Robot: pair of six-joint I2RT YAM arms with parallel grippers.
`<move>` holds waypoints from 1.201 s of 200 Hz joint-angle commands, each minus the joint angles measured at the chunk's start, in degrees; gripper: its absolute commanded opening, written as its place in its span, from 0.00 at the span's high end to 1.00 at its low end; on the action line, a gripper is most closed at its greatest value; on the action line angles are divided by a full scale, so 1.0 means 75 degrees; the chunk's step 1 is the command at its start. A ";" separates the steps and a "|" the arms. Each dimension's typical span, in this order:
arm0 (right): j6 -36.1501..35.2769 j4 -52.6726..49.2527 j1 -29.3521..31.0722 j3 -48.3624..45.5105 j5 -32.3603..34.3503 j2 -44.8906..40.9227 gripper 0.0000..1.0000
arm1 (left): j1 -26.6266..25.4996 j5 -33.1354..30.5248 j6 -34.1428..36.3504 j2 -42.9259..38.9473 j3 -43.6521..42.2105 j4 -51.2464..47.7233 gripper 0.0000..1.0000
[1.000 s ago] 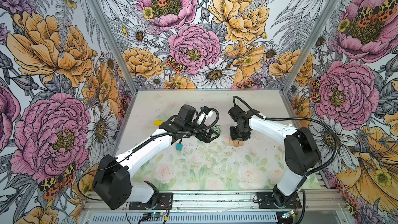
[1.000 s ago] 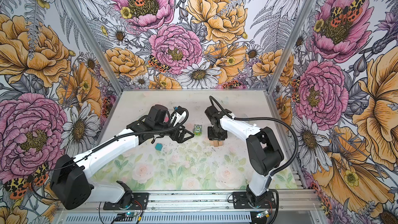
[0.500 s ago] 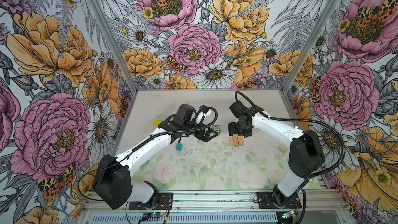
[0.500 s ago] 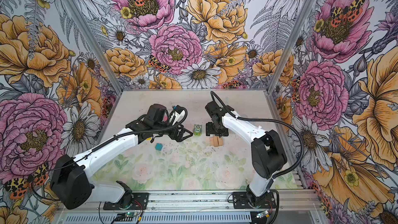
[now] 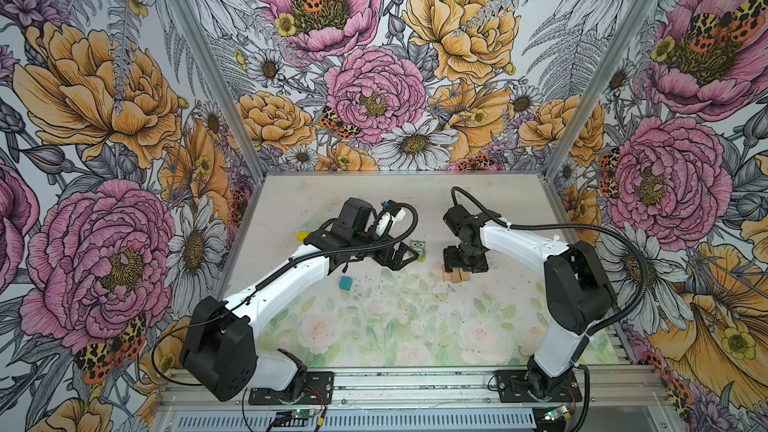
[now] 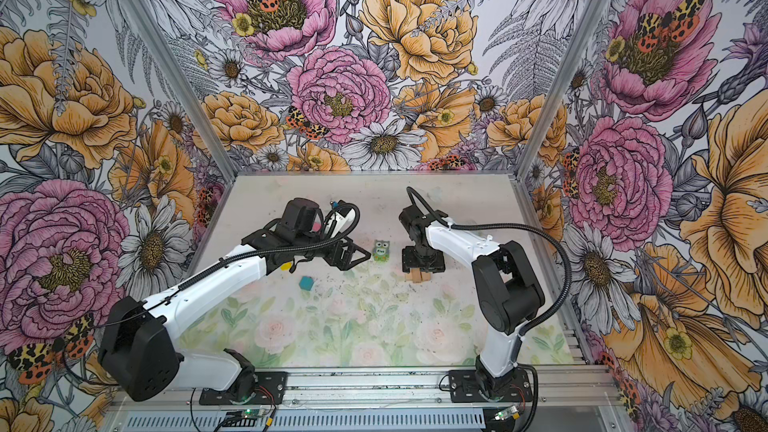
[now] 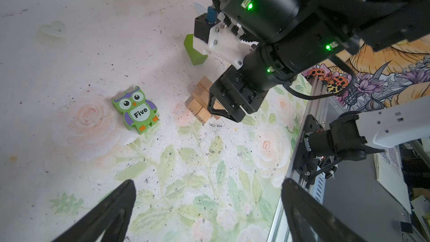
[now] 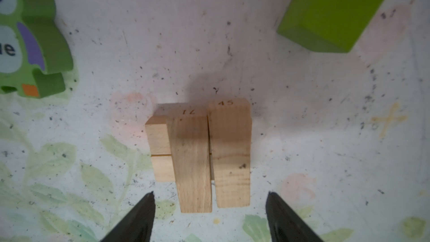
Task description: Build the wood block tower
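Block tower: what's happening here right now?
Only the base exists: four tan bars stacked in two crossed pairs. The right hand hangs open over them, holding nothing. The left hand is open too, empty, near the owl piece. The teal cube and lime-green bar lie loose on the table.
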 commanded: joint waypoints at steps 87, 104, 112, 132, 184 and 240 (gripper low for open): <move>-0.0094 0.0293 -0.0062 0.0108 -0.0054 0.0552 0.46 | 0.0111 0.0200 0.0211 0.0168 0.0364 -0.0100 0.01; -0.0077 0.0293 -0.0062 0.0100 -0.0059 0.0616 0.47 | 0.0154 0.0211 0.0209 0.0163 0.0364 -0.0128 0.01; -0.0065 0.0293 -0.0062 0.0111 -0.0055 0.0628 0.50 | 0.0166 0.0209 0.0209 0.0151 0.0344 -0.0128 0.01; -0.0047 0.0281 -0.0062 0.0134 -0.0013 0.0595 0.54 | 0.0188 0.0217 0.0210 0.0123 0.0311 -0.0128 0.01; 0.0063 0.0200 -0.0041 0.0342 -0.0074 0.0508 0.61 | 0.0286 0.0231 0.0247 0.0123 0.0294 -0.0128 0.01; 0.0087 0.0164 0.0090 0.0463 -0.0121 0.0589 0.61 | 0.0418 0.0300 0.0308 0.0122 0.0270 -0.0131 0.01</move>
